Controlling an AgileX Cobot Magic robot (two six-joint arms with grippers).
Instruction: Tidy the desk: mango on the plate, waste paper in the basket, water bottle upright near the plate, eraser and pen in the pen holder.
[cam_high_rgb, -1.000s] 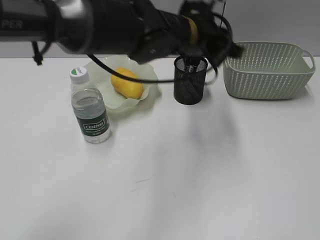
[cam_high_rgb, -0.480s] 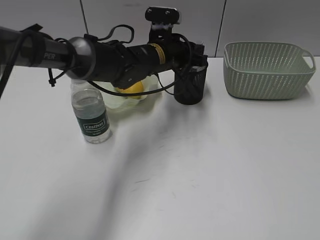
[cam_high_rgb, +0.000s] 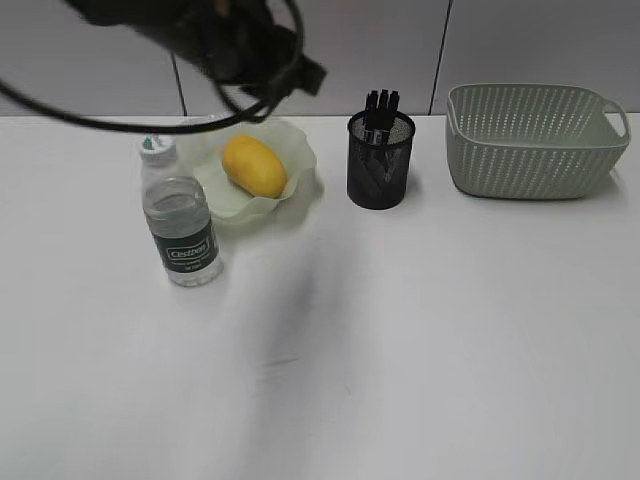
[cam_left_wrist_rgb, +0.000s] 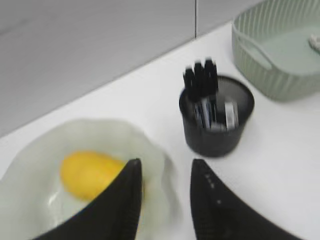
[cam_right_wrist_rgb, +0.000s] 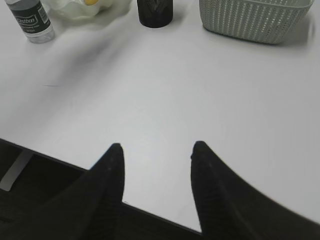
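Note:
The mango (cam_high_rgb: 254, 165) lies on the pale green plate (cam_high_rgb: 302, 152). The water bottle (cam_high_rgb: 181, 226) stands upright just left of the plate. The black pen holder (cam_high_rgb: 380, 165) has dark pens (cam_high_rgb: 380, 102) sticking out of it; in the left wrist view (cam_left_wrist_rgb: 217, 132) blurred items lie inside it. The basket (cam_high_rgb: 535, 140) stands at the right; a white waste paper scrap (cam_left_wrist_rgb: 315, 42) shows inside it. My left gripper (cam_left_wrist_rgb: 166, 165) is open and empty, above the plate's right rim (cam_left_wrist_rgb: 115, 130) beside the mango (cam_left_wrist_rgb: 90, 172). My right gripper (cam_right_wrist_rgb: 158, 146) is open and empty over the desk's front edge.
My left arm (cam_high_rgb: 225, 45) is a dark blur at the top left, over the plate. A grey wall runs behind the desk (cam_high_rgb: 400, 330). The right wrist view shows the bottle (cam_right_wrist_rgb: 30, 17), pen holder (cam_right_wrist_rgb: 155, 12) and basket (cam_right_wrist_rgb: 250, 20) far ahead.
My left arm has drawn back from the pen holder, up and to the left. The pens now show standing in the holder. The other things have not moved.

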